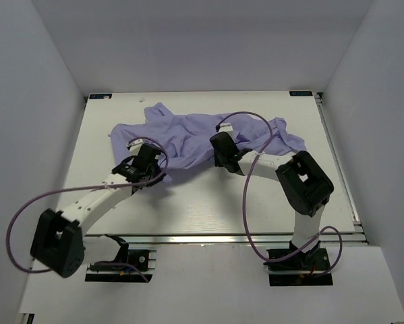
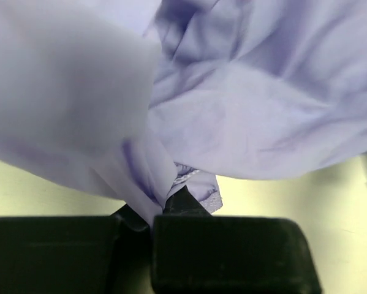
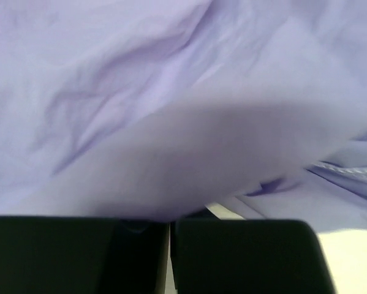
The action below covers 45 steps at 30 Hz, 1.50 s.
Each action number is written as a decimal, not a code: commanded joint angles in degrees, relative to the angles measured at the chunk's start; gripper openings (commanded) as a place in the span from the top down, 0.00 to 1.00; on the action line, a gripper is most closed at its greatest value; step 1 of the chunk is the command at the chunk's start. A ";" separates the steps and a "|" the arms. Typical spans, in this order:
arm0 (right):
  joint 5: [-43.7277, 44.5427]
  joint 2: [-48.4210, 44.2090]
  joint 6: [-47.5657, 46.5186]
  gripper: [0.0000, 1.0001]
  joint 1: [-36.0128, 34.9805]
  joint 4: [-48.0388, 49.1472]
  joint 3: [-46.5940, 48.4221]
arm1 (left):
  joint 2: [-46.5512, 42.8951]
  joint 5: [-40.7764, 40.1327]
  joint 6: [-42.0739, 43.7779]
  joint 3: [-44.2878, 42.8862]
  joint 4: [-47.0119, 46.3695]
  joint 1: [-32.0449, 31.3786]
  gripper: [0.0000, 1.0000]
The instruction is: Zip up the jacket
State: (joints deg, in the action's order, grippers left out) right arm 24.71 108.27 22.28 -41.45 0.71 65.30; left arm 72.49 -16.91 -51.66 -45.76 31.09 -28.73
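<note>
Item: jacket [image 1: 188, 138], lavender, crumpled | Place: far middle of surface [image 1: 188, 209] | Long axis: left–right; collar end unclear | Handling, judged: light, limp, slippery; best pinched at near hem | left gripper [image 2: 151, 220]: closed on fabric fold | right gripper [image 3: 171, 223]: closed beneath draped cloth, pinch unclear

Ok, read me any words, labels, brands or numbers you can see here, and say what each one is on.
None can be read.
No print shows on the jacket or the table.
The small dark marks at the table's far corners are too small to read.
</note>
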 commanded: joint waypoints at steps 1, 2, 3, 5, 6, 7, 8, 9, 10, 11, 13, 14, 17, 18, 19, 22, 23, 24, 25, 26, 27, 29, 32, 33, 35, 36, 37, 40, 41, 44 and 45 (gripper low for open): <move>2.63 -9.70 -2.92 1.00 0.58 4.47 -3.23 | -9.72 -4.36 2.26 -3.72 2.13 -0.19 1.00; 1.23 -12.09 -4.17 1.00 0.67 4.04 -4.20 | -11.47 -4.36 2.70 -4.07 1.96 -0.10 1.00; 0.52 -14.20 -5.13 1.00 0.76 2.99 -4.91 | -13.06 -4.45 2.88 -4.95 1.96 -0.18 1.00; -1.32 -21.56 -7.33 1.00 0.85 -2.69 -6.84 | -16.67 -4.63 3.58 -5.83 1.87 -0.19 1.00; -2.29 -23.96 -8.30 1.00 1.02 -4.82 -7.46 | -17.55 -5.67 3.67 -6.53 2.22 -0.19 1.00; -2.30 -26.59 -8.31 1.00 1.11 -7.19 -7.99 | -18.17 -6.46 3.67 -8.36 3.26 -0.10 1.00; -2.82 -31.66 -8.40 1.00 1.28 -11.22 -9.30 | -18.96 -7.52 3.67 -9.51 4.06 -0.10 1.00; -3.00 -38.76 -9.09 1.00 2.94 -15.43 -10.09 | -19.31 -12.14 3.76 -13.01 6.33 -0.10 1.00; -3.35 -38.83 -9.10 1.00 2.96 -16.95 -10.45 | -19.31 -12.18 3.76 -13.04 6.35 -0.10 1.00; -4.66 -41.10 -10.14 1.00 5.04 -18.54 -10.37 | -19.31 -13.66 3.93 -14.09 6.78 -0.10 1.00; -7.03 -46.97 -9.19 1.00 8.12 -21.53 -9.58 | -19.23 -18.06 4.11 -17.15 8.02 -0.10 1.00; -9.04 -48.75 -9.19 1.00 11.71 -23.28 -9.14 | -18.88 -19.12 4.37 -18.22 8.19 -0.10 1.00; -16.51 -53.33 -9.53 1.00 17.78 -24.17 -7.12 | -18.17 -21.15 5.86 -21.47 7.76 -0.01 1.00; -18.19 -53.95 -9.89 1.00 18.68 -24.53 -6.24 | -18.09 -20.98 7.17 -22.00 6.71 -0.01 1.00; -20.03 -53.78 -9.98 1.00 19.38 -25.05 -5.45 | -18.00 -20.63 7.45 -22.44 6.35 -0.01 1.00; -23.81 -52.03 -10.51 1.00 20.62 -25.41 -4.30 | -17.73 -19.23 8.24 -20.96 4.33 -0.01 1.00; -24.27 -51.32 -10.51 1.00 20.97 -25.32 -4.56 | -17.65 -17.74 8.76 -19.47 3.72 -0.01 1.00; -26.53 -49.75 -10.51 1.00 21.15 -24.88 -4.74 | -17.12 -15.63 10.94 -18.59 1.62 -0.01 1.00; -28.47 -48.86 -10.51 1.00 21.15 -24.53 -4.83 | -16.68 -12.83 12.79 -17.71 0.30 -0.01 1.00; -29.88 -47.98 -10.59 1.00 21.32 -24.27 -4.57 | -16.07 -5.58 14.90 -17.00 -1.19 -0.01 1.00; -31.37 -46.15 -10.94 1.00 21.41 -23.92 -3.26 | -14.67 -1.94 18.40 -17.26 -2.34 -0.01 1.00; -36.12 -44.64 -12.52 1.00 21.41 -23.91 -1.06 | -13.87 9.45 21.59 -17.61 -4.71 -0.01 1.00; -37.72 -44.20 -13.23 1.00 21.50 -22.51 3.68 | -12.46 16.45 24.50 -21.02 -8.41 -0.01 1.00; -38.07 -44.54 -13.49 1.00 21.50 -22.33 7.44 | -10.89 16.64 25.63 -26.61 -7.37 -0.01 1.00; -39.29 -45.25 -14.89 1.00 21.50 -22.77 12.02 | -9.22 19.17 28.26 -32.96 -7.36 -0.01 1.00; -40.78 -45.60 -15.25 1.00 21.50 -22.68 16.66 | -8.42 21.45 29.50 -38.47 -8.67 -0.01 1.00; -41.66 -45.69 -15.51 1.00 21.50 -22.25 19.14 | -6.68 23.91 30.29 -41.23 -9.72 -0.01 1.00; -47.98 -44.99 -16.83 1.00 21.41 -21.72 30.09 | -0.89 33.76 32.49 -55.80 -10.35 -0.01 1.00; -49.74 -43.77 -17.44 1.00 21.41 -22.06 33.20 | 0.71 35.26 32.59 -59.93 -8.70 -0.01 1.00; -51.78 -42.01 -16.75 1.00 21.50 -21.02 43.49 | 5.19 39.22 32.41 -74.45 -6.84 -0.10 1.00; -52.74 -41.82 -15.96 1.00 21.50 -19.97 45.08 | 5.47 40.62 32.15 -76.56 -7.53 -0.01 1.00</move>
State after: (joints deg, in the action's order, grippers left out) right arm -22.55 65.95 6.63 -20.21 -22.96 104.42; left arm 77.58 15.25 -21.21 -115.22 24.16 -28.73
